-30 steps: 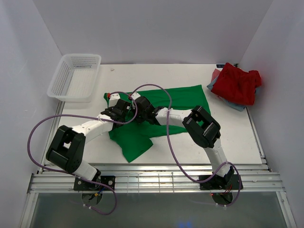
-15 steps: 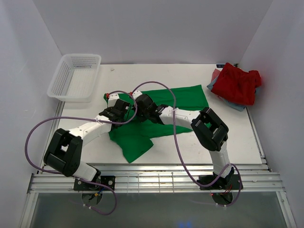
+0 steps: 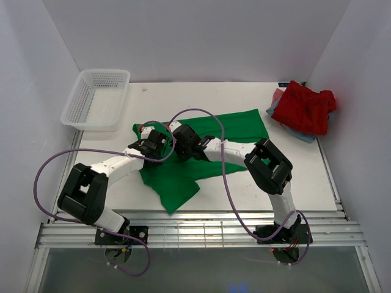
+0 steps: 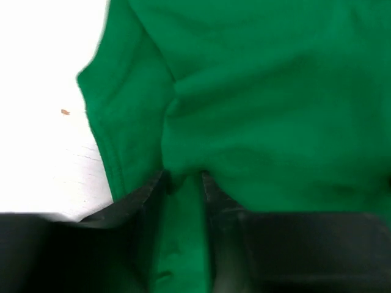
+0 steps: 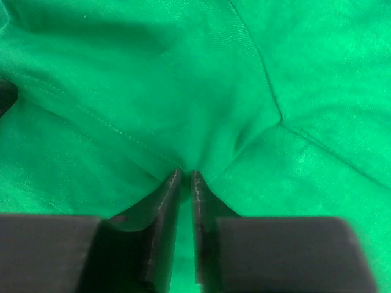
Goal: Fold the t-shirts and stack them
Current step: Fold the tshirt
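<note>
Change since earlier frame: the near flap of the green t-shirt (image 3: 235,125) has shifted slightly right and toward the near edge. More green cloth now shows at its far-left corner. The right arm's elbow has swung outward to the right.

Top view, task item: the green t-shirt lies spread and partly folded at the centre of the surface (image 3: 293,177), with a pointed flap reaching toward the arm bases.
Top view, grippers: the left gripper (image 3: 162,141) and the right gripper (image 3: 175,145) sit just beside each other on the left part of the green t-shirt.
Top view, other items: the red t-shirt (image 3: 305,108) lies bunched at the far-right corner on a blue-grey cloth (image 3: 303,135), well apart from the arms. A white mesh basket (image 3: 104,72) stands at the far-left corner.

Left wrist view, gripper: the fingers (image 4: 146,201) of the left gripper (image 4: 183,180) stand apart, and a fold of green cloth lies in the gap.
Left wrist view, setting: the shirt's edge runs down the left side, with bare surface (image 4: 43,91) beyond it carrying a small brown speck (image 4: 65,112).

Right wrist view, gripper: the fingers (image 5: 162,207) of the right gripper (image 5: 186,175) are almost together, letting go of a pucker of the green t-shirt (image 5: 153,73). Creases and a seam converge on the tips.
</note>
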